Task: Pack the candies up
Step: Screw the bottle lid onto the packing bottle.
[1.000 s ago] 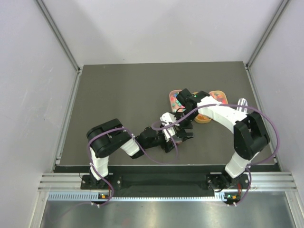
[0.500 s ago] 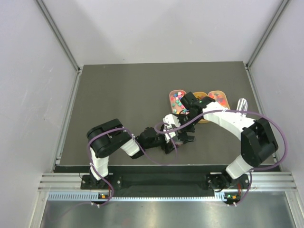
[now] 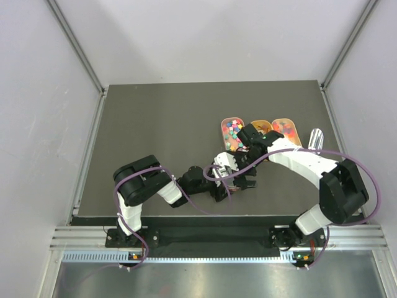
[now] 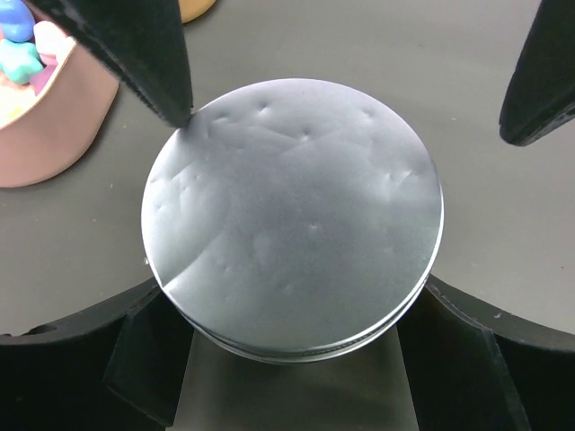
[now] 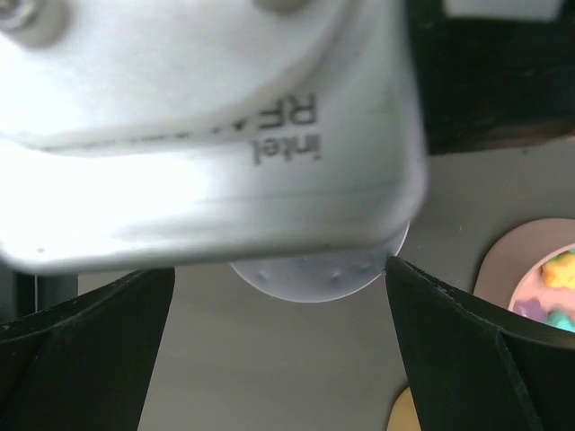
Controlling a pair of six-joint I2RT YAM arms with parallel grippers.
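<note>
Writing: the grey camera housing [image 5: 207, 135] on the left wrist fills the right wrist view. It is lettered "intel", with a second line starting "RE" and fading into glare. Both lines read upside down.

Versus 1.0 s ago: the right arm has moved a little toward the near edge. All three trays now show.

Left gripper [image 4: 346, 126]: wide, straddling the silver lid [image 4: 292, 215]. Both fingers grip the lidded container's sides.

Right gripper [image 5: 278, 296]: wide, holding nothing, hanging right over the left wrist.

Candies [image 3: 232, 129]: in the trays, with the multicoloured ones in the left tray just beside the lid.

Room: the wrists are stacked close together. The side walls are well apart from them.
</note>
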